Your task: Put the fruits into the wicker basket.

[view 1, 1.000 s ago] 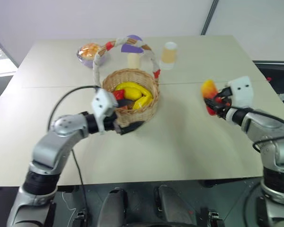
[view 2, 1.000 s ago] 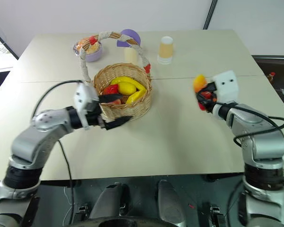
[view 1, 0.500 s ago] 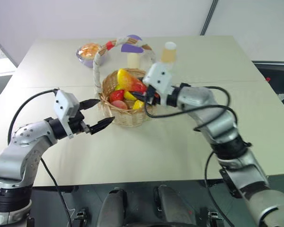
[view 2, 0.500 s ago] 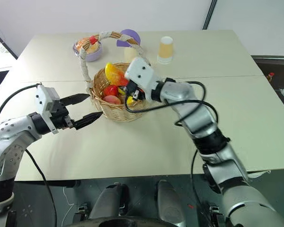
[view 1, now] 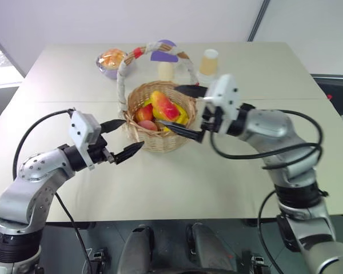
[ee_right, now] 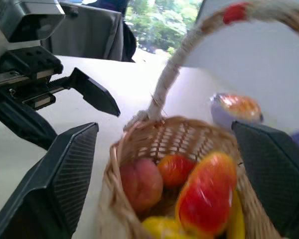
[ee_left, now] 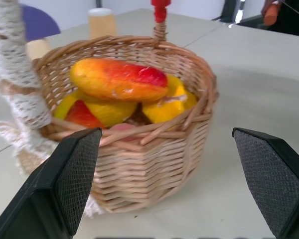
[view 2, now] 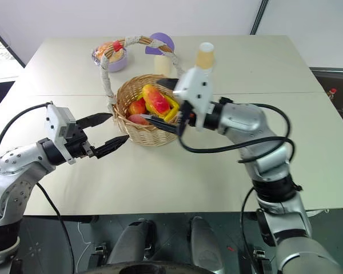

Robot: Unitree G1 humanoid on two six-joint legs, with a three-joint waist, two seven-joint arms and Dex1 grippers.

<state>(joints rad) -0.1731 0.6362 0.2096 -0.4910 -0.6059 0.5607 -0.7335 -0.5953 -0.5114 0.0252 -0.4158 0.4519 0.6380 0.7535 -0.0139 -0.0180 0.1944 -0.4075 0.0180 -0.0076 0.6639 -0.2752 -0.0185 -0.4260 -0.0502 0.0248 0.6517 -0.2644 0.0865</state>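
Both grippers, left [view 1: 121, 140] and right [view 1: 183, 111], stood spread and empty; the mango [view 1: 163, 105] in the wicker basket [view 1: 160, 140] looked light, rigid, best pinched mid-body.

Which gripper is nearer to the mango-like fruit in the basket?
Right gripper, open over the basket rim beside the mango-like fruit. Left gripper is open outside the wicker basket.

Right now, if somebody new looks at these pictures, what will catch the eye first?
The wicker basket in the middle of the table, with the mango-like fruit lying on top of the other fruits inside. The right gripper hangs open at the basket's rim, holding nothing. The left gripper waits open on the basket's other side, apart from it.
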